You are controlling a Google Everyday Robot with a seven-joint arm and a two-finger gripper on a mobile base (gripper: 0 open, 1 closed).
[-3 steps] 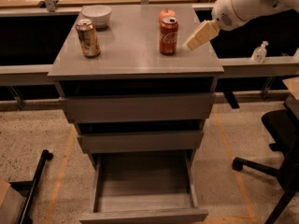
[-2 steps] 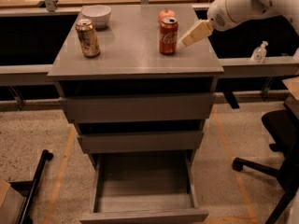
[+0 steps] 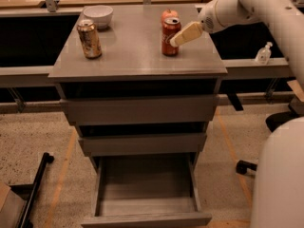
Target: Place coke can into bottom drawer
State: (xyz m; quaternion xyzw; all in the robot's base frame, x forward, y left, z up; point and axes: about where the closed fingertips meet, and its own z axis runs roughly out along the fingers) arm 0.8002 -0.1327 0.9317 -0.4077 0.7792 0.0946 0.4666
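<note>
The coke can (image 3: 170,36) stands upright on the cabinet top (image 3: 133,56), right of centre, red with a silver top. My gripper (image 3: 176,38) reaches in from the right on the white arm (image 3: 228,11) and its cream tip is at the can's right side, at about mid height. The bottom drawer (image 3: 147,194) is pulled out below the two shallower drawers; it is a grey box and its inside looks empty.
A gold-brown can (image 3: 89,38) stands at the left of the top, a white bowl (image 3: 98,15) behind it. A red apple (image 3: 168,14) sits just behind the coke can. An office chair base (image 3: 247,166) is on the floor to the right.
My gripper has moved left, from a small gap beside the coke can to overlapping it in view. The can has not moved.
</note>
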